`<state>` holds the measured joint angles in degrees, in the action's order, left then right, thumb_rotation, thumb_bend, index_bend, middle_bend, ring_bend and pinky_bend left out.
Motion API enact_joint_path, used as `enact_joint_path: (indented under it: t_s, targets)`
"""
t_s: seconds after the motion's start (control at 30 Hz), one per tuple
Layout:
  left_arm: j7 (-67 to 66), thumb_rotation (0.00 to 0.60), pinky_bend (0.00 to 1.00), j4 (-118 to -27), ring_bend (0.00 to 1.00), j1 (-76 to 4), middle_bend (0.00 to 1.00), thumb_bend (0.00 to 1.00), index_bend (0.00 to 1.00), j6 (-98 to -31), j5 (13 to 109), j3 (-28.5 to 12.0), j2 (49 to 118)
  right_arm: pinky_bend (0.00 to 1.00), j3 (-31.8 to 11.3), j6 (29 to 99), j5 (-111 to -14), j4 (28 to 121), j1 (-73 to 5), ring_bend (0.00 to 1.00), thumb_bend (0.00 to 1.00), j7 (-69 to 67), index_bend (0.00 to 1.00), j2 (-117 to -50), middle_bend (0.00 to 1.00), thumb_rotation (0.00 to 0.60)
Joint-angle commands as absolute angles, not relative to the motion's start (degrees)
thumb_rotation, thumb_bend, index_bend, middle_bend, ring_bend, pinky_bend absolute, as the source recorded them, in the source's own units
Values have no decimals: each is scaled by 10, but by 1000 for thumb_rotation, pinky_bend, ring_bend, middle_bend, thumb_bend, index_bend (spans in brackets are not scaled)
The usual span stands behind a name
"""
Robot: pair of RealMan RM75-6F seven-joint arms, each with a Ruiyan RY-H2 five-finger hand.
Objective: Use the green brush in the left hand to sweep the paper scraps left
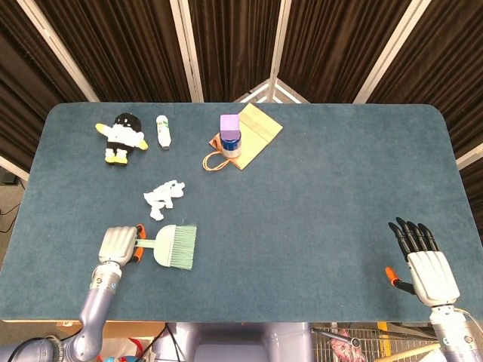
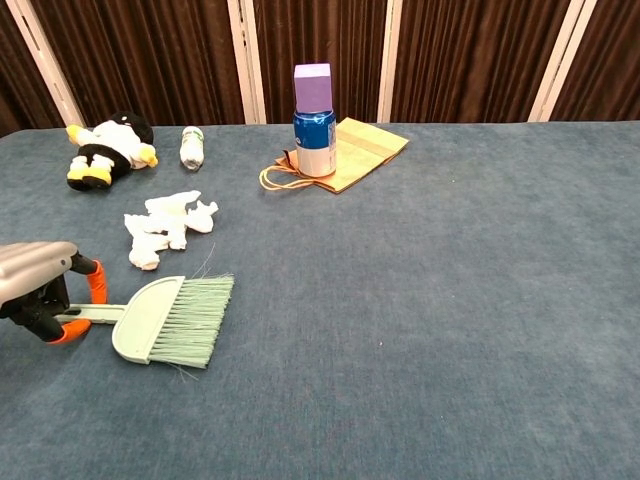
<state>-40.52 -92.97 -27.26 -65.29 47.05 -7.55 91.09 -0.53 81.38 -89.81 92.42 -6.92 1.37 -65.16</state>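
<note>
The green brush (image 1: 175, 246) (image 2: 170, 320) lies flat on the blue table near the front left, bristles pointing right. My left hand (image 1: 117, 245) (image 2: 35, 275) is at its handle, orange-tipped fingers closed around the handle from both sides. The white paper scraps (image 1: 164, 197) (image 2: 165, 225) lie in a small heap just beyond the brush, apart from it. My right hand (image 1: 426, 268) hovers open above the table's front right corner, holding nothing; the chest view does not show it.
A penguin plush (image 1: 122, 137) and a small bottle (image 1: 162, 130) lie at the back left. A blue can topped by a purple block (image 1: 230, 134) stands on a brown paper bag (image 1: 256, 128) at the back centre.
</note>
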Motion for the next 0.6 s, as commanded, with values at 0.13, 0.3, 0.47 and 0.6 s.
enact_joint_path:
  t_s: [0.13,0.3,0.47,0.6]
  targets:
    - [-376,600,1000,-967,1000,-271,1000,634,758,-670,497,-87,881,11,-5,815,-899,925,-69,0,321,15,0,-652,0,600]
    - [-382,600,1000,-1020,1000,-288,1000,634,766,-686,499,-121,849,10,-5,813,-899,925,-69,0,321,16,0,-652,0,600]
    - [-430,600,1000,-1043,1000,-329,1000,635,769,-694,480,-161,839,10,-5,811,-897,926,-70,0,321,13,0,-651,0,600]
    - [-486,600,1000,-1027,1000,-380,1000,641,773,-688,433,-194,851,11,-7,808,-892,926,-71,0,322,9,0,-651,0,600]
